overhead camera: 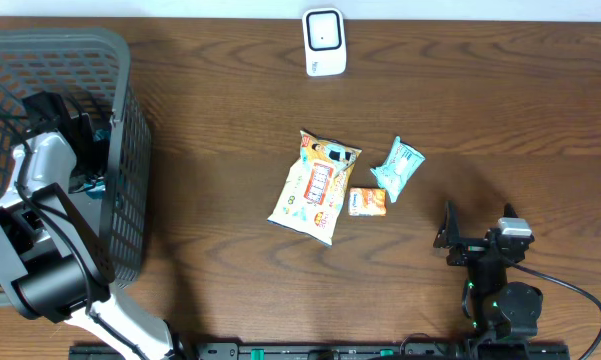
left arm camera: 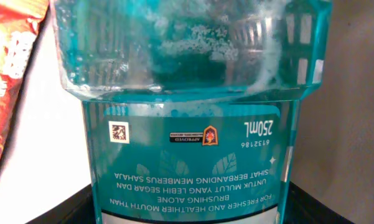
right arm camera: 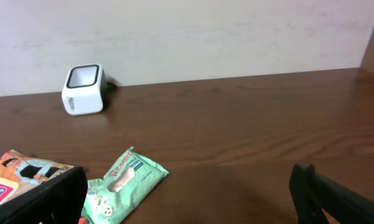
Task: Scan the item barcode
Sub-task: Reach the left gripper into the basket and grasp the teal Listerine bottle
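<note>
A teal mouthwash bottle [left arm camera: 187, 143] fills the left wrist view, its label upside down; a small square barcode shows on this face. My left gripper [left arm camera: 190, 208] is down inside the grey basket [overhead camera: 130, 120], its dark fingers [left arm camera: 56, 208] pressed against both sides of the bottle. From overhead only a sliver of teal [overhead camera: 97, 186] shows beside the left gripper [overhead camera: 88, 160]. The white scanner [overhead camera: 324, 41] stands at the table's far edge, also seen in the right wrist view [right arm camera: 84, 89]. My right gripper [overhead camera: 478, 230] rests open near the front right, nothing between its fingers [right arm camera: 336, 199].
On the table's middle lie a large snack bag [overhead camera: 316, 186], a green wipes pack [overhead camera: 397, 167] and a small orange packet [overhead camera: 367, 202]. An orange-red packet [left arm camera: 9, 81] lies beside the bottle in the basket. The basket walls closely surround my left arm.
</note>
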### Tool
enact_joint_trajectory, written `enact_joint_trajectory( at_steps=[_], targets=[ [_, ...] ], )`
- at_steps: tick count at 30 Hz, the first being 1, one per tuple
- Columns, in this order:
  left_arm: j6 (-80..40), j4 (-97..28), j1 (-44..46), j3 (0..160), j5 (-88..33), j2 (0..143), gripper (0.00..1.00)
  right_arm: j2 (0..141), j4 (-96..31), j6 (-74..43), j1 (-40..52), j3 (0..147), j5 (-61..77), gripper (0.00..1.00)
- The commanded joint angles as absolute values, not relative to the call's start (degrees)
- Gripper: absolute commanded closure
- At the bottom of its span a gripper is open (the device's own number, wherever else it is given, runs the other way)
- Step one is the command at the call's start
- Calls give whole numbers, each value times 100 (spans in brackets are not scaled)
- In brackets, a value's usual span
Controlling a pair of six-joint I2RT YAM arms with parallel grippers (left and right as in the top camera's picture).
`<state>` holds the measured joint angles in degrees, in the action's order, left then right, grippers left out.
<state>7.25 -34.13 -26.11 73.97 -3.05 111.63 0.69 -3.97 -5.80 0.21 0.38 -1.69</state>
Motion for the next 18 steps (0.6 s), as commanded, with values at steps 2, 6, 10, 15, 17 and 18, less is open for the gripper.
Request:
enact_joint_trajectory(
  at_steps=[2, 6, 10, 15, 17, 18],
  targets=[
    [456, -3507, -2578, 6845, 375, 12055, 42, 34, -414, -528, -86, 32, -158, 1],
    [458, -3579, -2578, 6982, 375, 12031, 43, 34, -414, -526, -86, 32, -156, 1],
    [458, -3723, -2578, 7203, 375, 11767, 46, 34, -414, -526, -86, 32, -158, 1],
    [458, -3701, -2578, 7290, 375, 11019, 46, 34, -414, -528, -86, 32, -158, 1],
    [434, -3664, -2580, 7290, 377, 10610, 46, 34, -414, -526, -86, 32, -158, 1],
    [412, -3651, -2578, 7290, 377, 10453, 46, 34, -414, -526, -86, 32, -158, 1]
  ],
)
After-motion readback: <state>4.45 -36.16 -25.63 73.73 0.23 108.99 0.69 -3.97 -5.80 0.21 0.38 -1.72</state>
